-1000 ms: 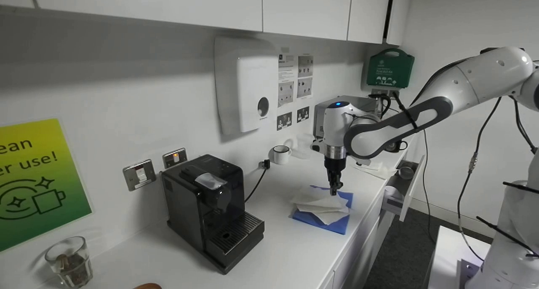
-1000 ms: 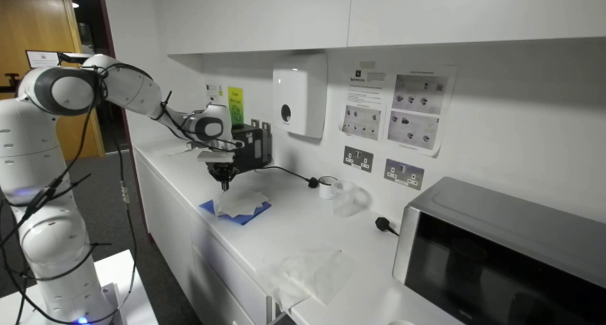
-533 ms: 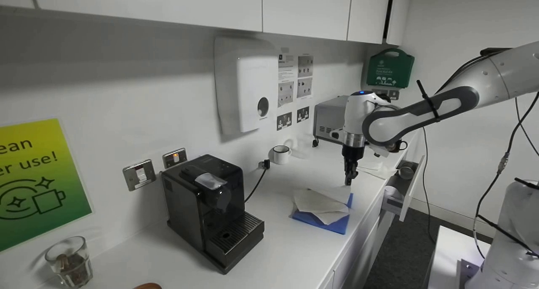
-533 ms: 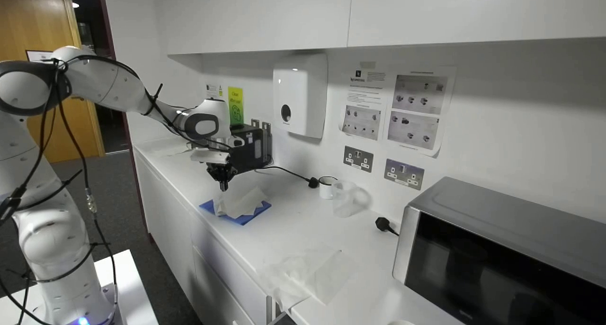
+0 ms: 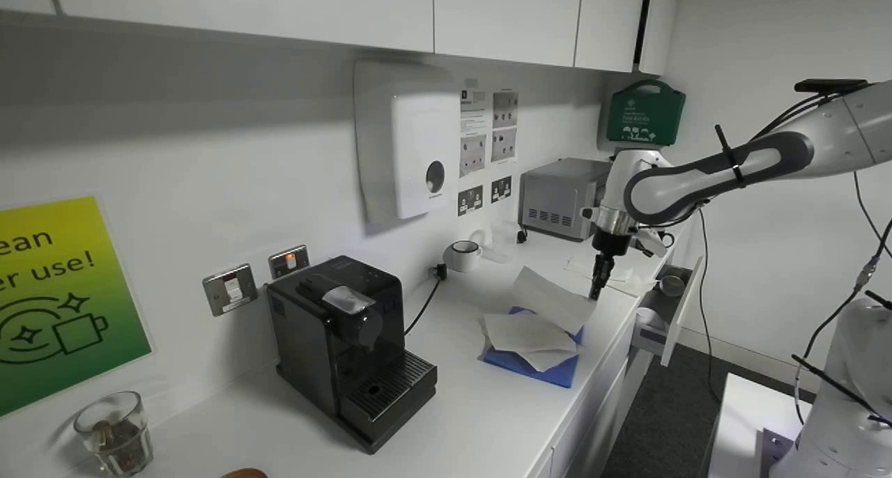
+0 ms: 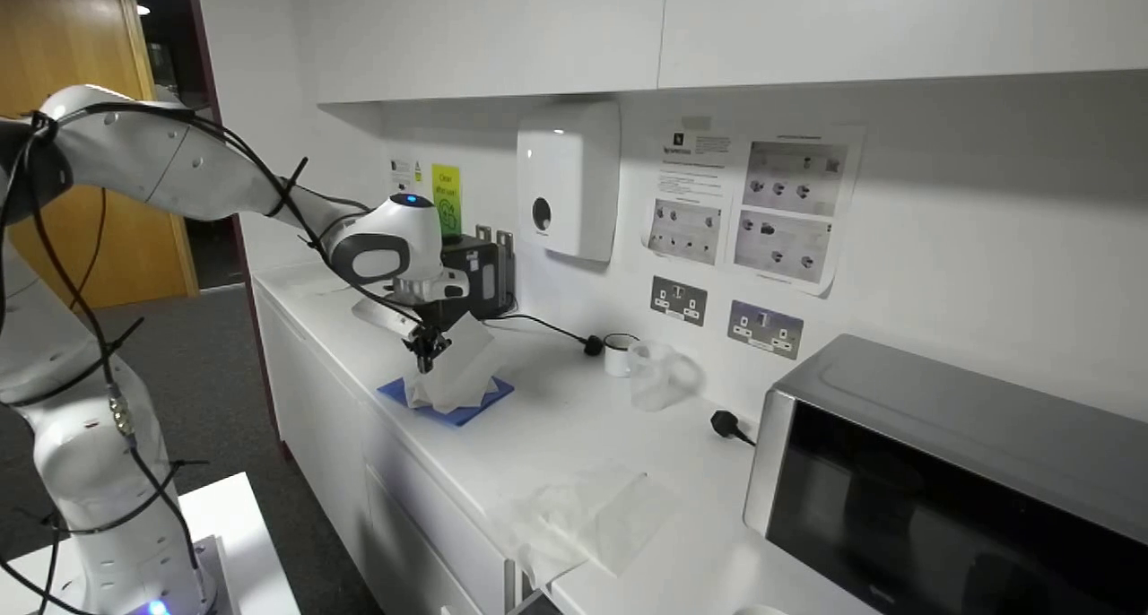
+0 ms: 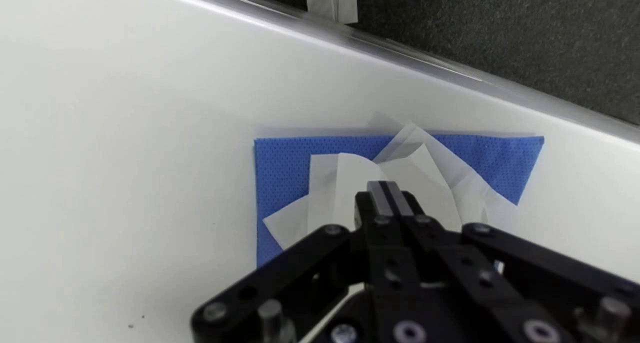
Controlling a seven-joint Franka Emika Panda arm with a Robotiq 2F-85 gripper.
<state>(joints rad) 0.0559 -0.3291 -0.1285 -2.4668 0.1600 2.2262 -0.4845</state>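
White kitchenette, long white counter [image 6: 556, 431] running under the wall cabinets [image 6: 484, 37]; I'm working near its front edge, arm [image 5: 833, 133] hanging over it. Microwave [image 6: 942, 480] is sitting toward one end, black coffee machine [image 5: 327, 352] toward the other, both well apart from my work. Blue cloth [image 5: 531, 368] is lying on the counter between them, carrying a loose, overlapping pile of paper sheets [image 5: 523, 333]. That's what's left: those sheets are lying there, not held; exact count I'm not getting, too much overlapping. What's done, by my reading: one paper sheet [image 5: 554, 300] is standing up at a slant over the pile, right by the gripper [image 5: 594, 294], in both exterior views, so I'm calling it picked. Whether its low edge is touching the pile or clearing it, I'm not able to tell. Letting go isn't happening yet, so I'm marking this as partway, grasp done. My gripper is sitting tilted, closed, at the sheet's raised corner. In the wrist view the fingertips [image 7: 380, 200] are meeting along a thin dark line, and I'm judging they're pinching the sheet between them.
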